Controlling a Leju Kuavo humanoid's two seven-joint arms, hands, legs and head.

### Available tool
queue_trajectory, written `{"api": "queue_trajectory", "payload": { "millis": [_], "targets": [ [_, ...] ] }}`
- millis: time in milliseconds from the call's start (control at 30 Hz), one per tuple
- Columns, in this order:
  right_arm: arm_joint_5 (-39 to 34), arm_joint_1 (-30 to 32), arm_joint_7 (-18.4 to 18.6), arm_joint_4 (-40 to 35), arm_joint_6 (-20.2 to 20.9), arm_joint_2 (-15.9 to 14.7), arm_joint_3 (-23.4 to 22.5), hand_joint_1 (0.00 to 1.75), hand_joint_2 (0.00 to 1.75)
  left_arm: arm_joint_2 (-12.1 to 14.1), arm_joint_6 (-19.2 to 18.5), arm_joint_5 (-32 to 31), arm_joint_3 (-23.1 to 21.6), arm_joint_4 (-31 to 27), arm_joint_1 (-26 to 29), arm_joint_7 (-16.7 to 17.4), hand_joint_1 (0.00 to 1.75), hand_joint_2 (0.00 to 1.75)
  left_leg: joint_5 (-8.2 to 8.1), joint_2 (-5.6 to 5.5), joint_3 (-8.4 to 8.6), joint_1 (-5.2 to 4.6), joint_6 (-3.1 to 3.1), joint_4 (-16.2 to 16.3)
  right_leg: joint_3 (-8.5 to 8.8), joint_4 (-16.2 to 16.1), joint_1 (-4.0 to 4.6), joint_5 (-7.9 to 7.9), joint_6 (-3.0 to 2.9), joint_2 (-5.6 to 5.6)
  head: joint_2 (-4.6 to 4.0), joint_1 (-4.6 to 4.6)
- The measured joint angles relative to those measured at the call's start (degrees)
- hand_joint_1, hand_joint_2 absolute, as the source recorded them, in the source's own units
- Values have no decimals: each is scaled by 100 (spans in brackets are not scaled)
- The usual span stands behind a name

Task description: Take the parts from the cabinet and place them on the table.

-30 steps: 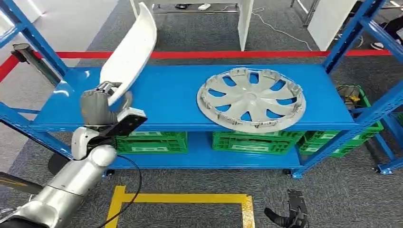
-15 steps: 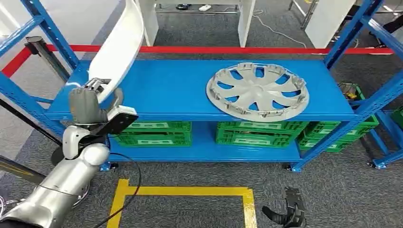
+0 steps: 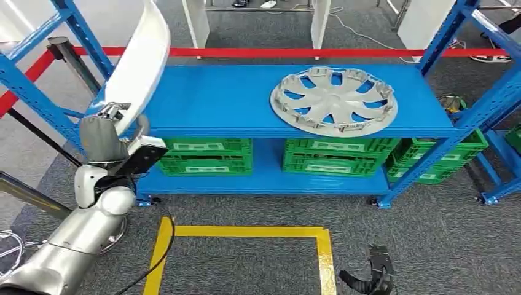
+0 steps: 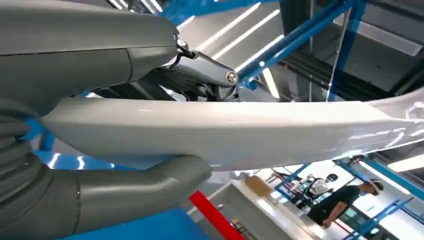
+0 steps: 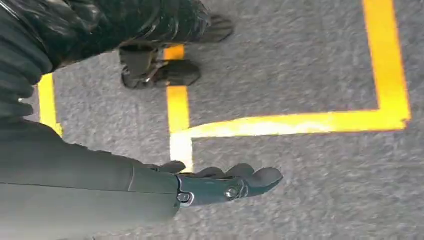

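- The left hand (image 3: 107,132) holds a long, curved white panel (image 3: 136,64) by its lower end, at the left end of the blue shelf (image 3: 215,101).
- The panel rises from the hand and leans up and away, its top running out past the upper edge of the head view.
- In the left wrist view the thick grey thumb (image 4: 145,187) lies against one face of the panel (image 4: 225,132) and darker fingers (image 4: 200,70) press the other face, so the part is clamped between them.
- A grey wheel cover (image 3: 333,100) with open spokes lies flat on the right half of the same shelf, well apart from the panel and the left hand.
- Green crates (image 3: 206,155) stand in a row on the lower shelf, under the blue top board.
- A red line (image 3: 295,52) runs across the grey floor behind the rack.
- A yellow taped outline (image 3: 242,232) marks the carpet in front of the rack.
- The right hand (image 5: 220,185) hangs low over the grey carpet beside the yellow tape (image 5: 300,122); it holds nothing, and its fingers look only loosely curled, though the angle makes that hard to judge.
- In the left wrist view, a person (image 4: 345,205) in dark clothing stands far off in the background.
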Motion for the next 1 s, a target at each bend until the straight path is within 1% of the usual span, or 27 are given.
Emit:
{"api": "queue_trajectory", "payload": {
  "millis": [33, 100, 133, 167, 200, 233, 267, 300, 333, 367, 400, 433, 467, 500, 533, 600, 633, 667, 700, 733, 767, 800, 867, 900, 933, 967, 1000],
  "targets": [
    [-24, 1, -13, 4, 24, 0, -6, 0, 175, 35, 13, 9, 36, -50, 39, 0, 175, 175, -319, 8, -62, 18, -41, 210, -75, -2, -4, 50, -53, 2, 0, -19],
    [-70, 4, -90, 4, 129, 0, -9, 0, 175, 92, 13, 28, 81, -131, 125, 7, 175, 175, -1005, 12, -242, 80, -115, 1037, -238, 10, -4, 190, -71, -2, 0, -35],
    [-81, 6, -147, 4, 179, 0, -11, 0, 175, 131, 13, 44, 107, -177, 174, 9, 175, 175, -1177, 13, -298, 105, -153, 1447, -329, 15, -5, 256, -65, -3, 0, -44],
    [-85, 12, -179, 4, 201, 2, -11, 0, 175, 155, 13, 46, 127, -195, 212, 11, 175, 175, -1139, 13, -291, 128, -181, 1684, -416, 27, -8, 318, -53, -7, 0, -52],
    [-87, 15, -203, 4, 212, 11, -11, 0, 175, 172, 11, 50, 144, -212, 239, 18, 175, 175, -960, 13, -223, 151, -201, 1724, -506, 46, -15, 370, -34, -15, 0, -55],
    [-90, 16, -221, 4, 212, 18, -11, 0, 175, 181, 11, 50, 170, -240, 259, 17, 175, 175, -722, 15, -78, 170, -217, 1610, -606, 74, -21, 420, -11, -25, 0, -52],
    [-92, 14, -243, 2, 223, 18, -11, 0, 175, 201, 9, 52, 196, -295, 270, 17, 175, 175, -495, 17, 216, 189, -228, 1254, -713, 120, -33, 470, 21, -38, 0, -55],
    [-94, 11, -271, 2, 229, 18, -11, 0, 175, 210, 9, 52, 214, -334, 272, 20, 175, 175, -483, 20, 609, 207, -232, 727, -777, 165, -38, 508, 61, -43, 0, -55],
    [-96, 11, -286, 0, 236, 18, -11, 0, 175, 214, 7, 55, 218, -365, 268, 22, 175, 175, -722, 18, 946, 206, -231, 256, -821, 186, -15, 529, 95, -44, 0, -59],
    [-94, 4, -299, 0, 258, 24, -11, 0, 175, 220, 7, 57, 225, -413, 278, 22, 175, 175, -867, -4, 1141, 170, -142, -104, -837, 206, -12, 574, 138, -51, 2, -48],
    [-85, -11, -308, 2, 282, 24, -11, 0, 175, 225, 2, 61, 227, -422, 279, 22, 175, 175, -877, -4, 1101, 161, -102, -128, -864, 201, -12, 648, 171, -55, 0, -57],
    [-74, -11, -306, 2, 308, 24, -11, 0, 0, 234, -2, 63, 232, -424, 294, 22, 175, 175, -847, -4, 1058, 136, -59, -100, -888, 177, -31, 713, 197, -57, 0, -50],
    [-63, 6, -304, 2, 324, 24, -11, 0, 0, 236, -4, 70, 238, -424, 319, 24, 175, 175, -791, 0, 1020, 134, -1, -112, -907, 170, -31, 765, 237, -53, 0, -57],
    [-42, 26, -300, 7, 332, 24, -11, 0, 0, 236, -11, 70, 249, -424, 330, 24, 175, 175, -711, 37, 951, 173, 61, -142, -960, 208, -63, 697, 260, -20, 0, -50],
    [-26, 41, -277, 9, 350, 24, -9, 0, 0, 232, -24, 70, 249, -426, 335, 24, 175, 175, -639, 36, 870, 162, 112, -140, -1069, 349, -52, 391, 268, -4, 2, -46],
    [44, 50, -234, 9, 400, 24, 18, 0, 0, 236, -44, 92, 260, -428, 349, 24, 175, 175, -503, 39, 691, 148, 153, -138, -1270, 1140, -51, -327, 292, 11, 0, 7],
    [65, 51, -208, 11, 402, 24, 31, 0, 0, 238, -46, 101, 267, -428, 359, 24, 175, 175, -435, 40, 604, 135, 163, -134, -1353, 1549, -50, -530, 300, 12, 0, 2],
    [77, 61, -190, 11, 400, 24, 37, 0, 0, 238, -55, 103, 267, -428, 378, 24, 175, 175, -367, 40, 526, 122, 165, -126, -1395, 1884, -47, -585, 302, 12, 0, 15],
    [77, 74, -184, 17, 396, 24, 42, 0, 0, 240, -59, 103, 267, -428, 409, 24, 175, 175, -293, 41, 428, 109, 162, -121, -1337, 2013, -42, -442, 290, 13, 0, 20],
    [81, 85, -184, 22, 396, 24, 50, 0, 0, 240, -59, 103, 269, -428, 434, 24, 175, 175, -228, 40, 341, 98, 153, -118, -1176, 1913, -37, -191, 269, 13, 0, 17],
    [85, 86, -186, 26, 396, 24, 57, 0, 0, 247, -59, 103, 275, -428, 444, 24, 175, 175, -176, 39, 275, 92, 146, -112, -968, 1680, -31, 7, 241, 15, 0, 18],
    [87, 81, -186, 26, 396, 24, 61, 0, 0, 249, -59, 103, 282, -428, 446, 24, 175, 175, -113, 34, 198, 84, 132, -106, -568, 1151, -19, 145, 197, 18, 0, 15],
    [92, 62, -184, 26, 396, 26, 66, 0, 0, 251, -59, 111, 310, -461, 455, 26, 175, 175, -14, 28, 119, 52, 70, -75, 154, 129, 23, -127, 116, 39, 0, 11],
    [92, 65, -179, 31, 393, 37, 70, 0, 0, 258, -59, 114, 319, -472, 463, 26, 175, 175, 46, 37, 99, 63, 40, -80, 196, -16, 23, -208, 147, 34, 0, 11],
    [88, 76, -177, 37, 385, 42, 70, 0, 0, 260, -59, 120, 326, -476, 461, 26, 175, 175, 113, 38, 74, 79, 11, -87, 167, -16, 36, -204, 141, 40, 2, 11],
    [68, 101, -177, 46, 374, 42, 68, 0, 0, 262, -59, 131, 328, -477, 474, 26, 175, 175, 166, 35, 67, 82, -23, -102, 131, 4, 45, -170, 109, 38, 0, 9],
    [59, 130, -179, 52, 356, 48, 63, 0, 0, 275, -59, 146, 332, -479, 498, 24, 175, 175, 197, 19, 53, 67, -64, -101, 29, -53, -1, -80, 44, 13, 0, 17]
  ]
}}
